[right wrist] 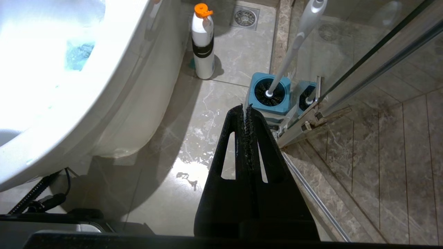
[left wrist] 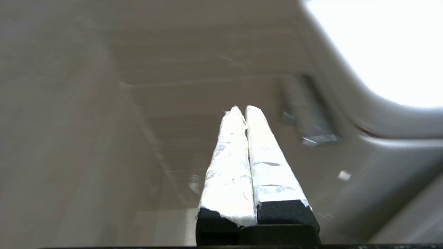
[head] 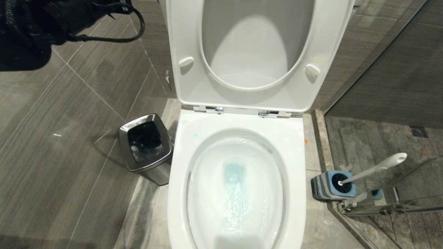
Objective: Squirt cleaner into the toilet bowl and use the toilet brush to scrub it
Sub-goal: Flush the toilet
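At the far left of the head view, a dark mass of the left arm (head: pixel 24 31) with a looping black cable is cut off by the upper corner of the frame; its gripper cannot be seen there. In the left wrist view the left gripper (left wrist: pixel 242 112) is shown with its two white-wrapped fingers (left wrist: pixel 228 173) pressed together and nothing between them, in front of a blurred grey wall whose details are hard to make out.

A small steel bin (head: pixel 146 147) is stood on the tiled floor (head: pixel 52 155) just beside the left flank of the toilet; its inside is dark and its contents cannot be told.

The toilet bowl (head: pixel 238 193) is seen in the middle, with seat and lid (head: pixel 256 52) raised upright; its near end is cut off by the lower frame edge. Turquoise-blue cleaner (head: pixel 234 173) is pooled in the water and streaked down the basin.

A white bottle with an orange cap (right wrist: pixel 202 41) is stood on the floor against the right side of the toilet base, visible only from the right wrist.

The toilet brush (head: pixel 377 168) is lodged in its square blue holder (head: pixel 332 186) by the glass door's corner, its bristle head sunk in the holder and mostly hidden, its handle tilted rightward.

The right gripper (right wrist: pixel 245 109) is held low above the floor near the holder, its black fingers closed on nothing.
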Motion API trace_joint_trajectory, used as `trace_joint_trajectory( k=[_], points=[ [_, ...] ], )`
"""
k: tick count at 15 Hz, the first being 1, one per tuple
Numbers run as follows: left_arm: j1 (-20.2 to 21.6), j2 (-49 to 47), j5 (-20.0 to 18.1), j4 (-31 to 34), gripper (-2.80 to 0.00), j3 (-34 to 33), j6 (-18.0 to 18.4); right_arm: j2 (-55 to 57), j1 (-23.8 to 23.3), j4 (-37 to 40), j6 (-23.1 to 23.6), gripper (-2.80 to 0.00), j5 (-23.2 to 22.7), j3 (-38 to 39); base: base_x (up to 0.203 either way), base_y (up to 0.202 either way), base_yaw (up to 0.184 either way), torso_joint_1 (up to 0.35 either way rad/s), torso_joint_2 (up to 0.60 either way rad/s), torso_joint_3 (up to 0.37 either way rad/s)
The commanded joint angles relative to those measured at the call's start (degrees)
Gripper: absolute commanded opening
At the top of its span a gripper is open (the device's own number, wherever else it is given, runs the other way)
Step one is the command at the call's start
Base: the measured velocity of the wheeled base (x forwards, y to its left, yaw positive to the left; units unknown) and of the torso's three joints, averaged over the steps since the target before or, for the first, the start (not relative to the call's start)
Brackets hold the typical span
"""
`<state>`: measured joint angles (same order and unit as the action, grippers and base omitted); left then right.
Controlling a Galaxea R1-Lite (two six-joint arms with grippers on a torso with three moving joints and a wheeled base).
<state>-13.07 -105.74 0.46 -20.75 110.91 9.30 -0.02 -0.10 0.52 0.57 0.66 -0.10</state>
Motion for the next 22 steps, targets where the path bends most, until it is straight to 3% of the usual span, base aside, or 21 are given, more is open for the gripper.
trace_joint_trajectory(
  k=[1, 3, 6, 9, 10, 12, 15, 18, 21, 22],
  points=[
    [2.3, 6.9, 0.0, 1.3, -2.80, -0.1, 0.6, 0.0, 0.0, 0.0, 0.0, -2.80, 0.0, 0.0, 0.000, 0.000, 0.000, 0.000, 0.00, 0.000],
    [4.5, 10.7, -0.3, 6.7, -2.80, -0.2, 0.7, -0.1, 0.0, 0.0, 0.0, -2.80, 0.0, 0.0, 0.000, 0.000, 0.000, 0.000, 0.00, 0.000],
    [5.8, 17.1, -1.9, 23.4, -2.80, -0.5, 0.0, 0.0, 0.0, 0.0, 0.0, -2.80, 0.0, 0.0, 0.000, 0.000, 0.000, 0.000, 0.00, 0.000],
    [5.9, 22.7, -6.2, 40.7, -2.80, -1.7, -2.3, 0.0, 0.0, 0.0, 0.0, -2.80, 0.0, 0.0, 0.000, 0.000, 0.000, 0.000, 0.00, 0.000],
    [5.6, 24.3, -9.5, 44.5, -2.80, -2.6, -4.0, 0.0, 0.0, 0.0, 0.0, -2.80, 0.0, 0.0, 0.000, 0.000, 0.000, 0.000, 0.00, 0.000],
    [3.9, 25.8, -16.3, 46.4, -2.80, -4.4, -8.8, 0.0, 0.0, 0.0, 0.0, -2.80, 0.0, 0.0, 0.000, 0.000, 0.000, 0.000, 0.00, 0.000],
    [-1.7, 26.3, -17.6, 45.2, -2.80, -5.8, -17.6, 0.0, 0.0, 0.0, 0.0, -2.80, 0.0, 0.0, 0.000, 0.000, 0.000, 0.000, 0.00, 0.000],
    [-2.3, 27.3, -17.8, 45.2, -2.80, -6.7, -17.0, 0.0, 0.0, 0.0, 0.0, -2.80, 0.0, 0.0, 0.000, 0.000, 0.000, 0.000, 0.00, 0.000],
    [-2.4, 28.4, -17.7, 45.6, -2.80, -8.2, -9.5, 0.0, 0.0, 0.0, 0.0, -2.80, 0.0, 0.1, 0.000, 0.000, 0.000, 0.000, 0.00, 0.000],
    [-3.1, 28.7, -17.8, 45.6, -2.80, -8.2, -8.9, 0.0, 0.0, 0.0, 0.0, -2.80, 0.0, 0.0, 0.000, 0.000, 0.000, 0.000, 0.00, 0.000]
  ],
)
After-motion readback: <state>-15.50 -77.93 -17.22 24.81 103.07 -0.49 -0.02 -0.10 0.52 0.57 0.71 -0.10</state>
